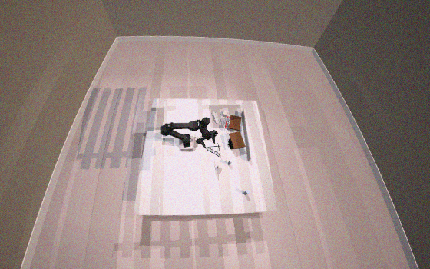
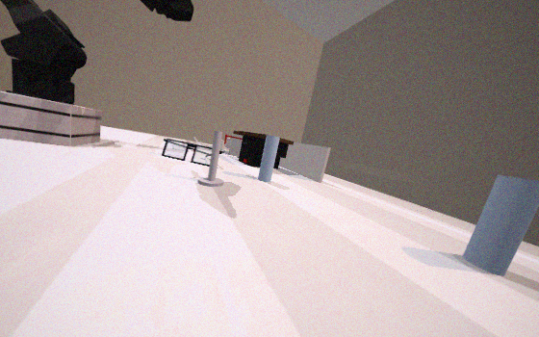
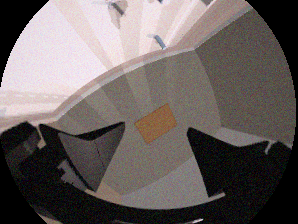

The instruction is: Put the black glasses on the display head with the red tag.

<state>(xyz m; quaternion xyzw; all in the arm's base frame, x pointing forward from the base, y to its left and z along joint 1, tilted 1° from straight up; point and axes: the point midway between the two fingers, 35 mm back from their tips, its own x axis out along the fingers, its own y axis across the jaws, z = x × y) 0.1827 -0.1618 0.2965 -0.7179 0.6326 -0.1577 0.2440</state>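
The black glasses (image 1: 214, 152) (image 2: 185, 152) rest on the table, lenses toward the exterior camera. My gripper (image 1: 210, 144) (image 3: 157, 128) is open, with nothing between its fingers. In the top view it appears beside the glasses; the exterior view shows the arm's end high above the table, fingers not clear. The display head with the red tag (image 2: 252, 149) (image 1: 236, 141) is a black block with a brown top, right of the glasses. Its small red tag (image 2: 244, 161) shows low on the block. The other head (image 1: 234, 122) stands just behind it, also brown-topped.
A red frame (image 1: 226, 122) (image 2: 233, 137) is by the other head, with pale frames beside it. An upright grey panel (image 2: 305, 161) stands behind the heads. A thin round-based post (image 2: 215, 159) and two blue cylinders (image 2: 268, 159) (image 2: 500, 223) stand nearer the exterior camera.
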